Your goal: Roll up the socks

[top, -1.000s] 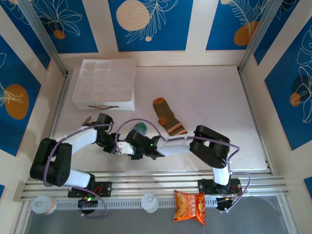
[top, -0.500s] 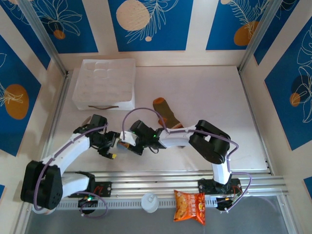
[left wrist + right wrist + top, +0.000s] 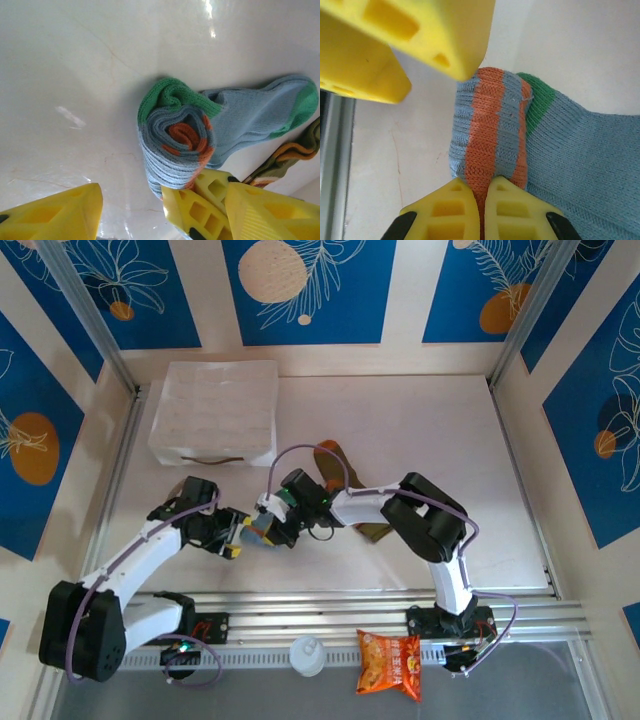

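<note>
The blue sock is half rolled: right fingers pinch its roll, left fingers stand open; the olive sock is not yet started.

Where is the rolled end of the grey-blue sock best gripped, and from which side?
Take the rolled end of the grey-blue sock across its thick striped sides, coming from the left, opposite the right gripper that pinches it. The spiral is compact there; the flat foot trails loose.
</note>
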